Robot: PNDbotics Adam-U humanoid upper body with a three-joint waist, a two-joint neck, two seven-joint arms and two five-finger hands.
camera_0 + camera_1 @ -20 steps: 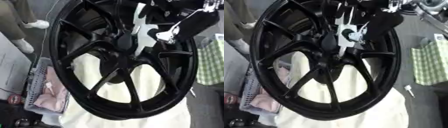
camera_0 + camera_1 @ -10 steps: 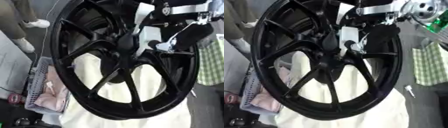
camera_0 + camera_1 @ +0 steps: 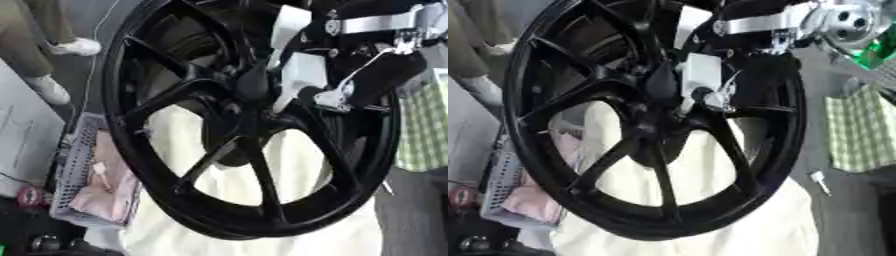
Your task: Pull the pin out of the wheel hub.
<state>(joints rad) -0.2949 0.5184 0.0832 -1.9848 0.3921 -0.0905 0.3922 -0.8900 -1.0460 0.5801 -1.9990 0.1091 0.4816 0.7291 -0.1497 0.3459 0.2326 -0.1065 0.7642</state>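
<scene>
A large black spoked wheel point(image 3: 166, 102) stands tilted and fills most of both views, resting on a cream cloth point(image 3: 293, 167). Its hub point(image 3: 229, 109) sits at the centre where the spokes meet. My right hand point(image 3: 303, 76), black with white and silver parts, comes in from the upper right and lies over the hub's upper right side, its dark tip right at the hub. I cannot make out the pin; the hand and the dark hub hide that spot. My left hand shows in no view.
A grey mesh basket point(image 3: 80, 186) holding pink cloth stands at the lower left beside the wheel. A green checked cloth point(image 3: 859, 127) lies at the right. A small white object point(image 3: 820, 181) lies on the grey floor near the wheel's right rim.
My right hand was already over the hub and has hardly moved. The wheel has stayed where it was.
</scene>
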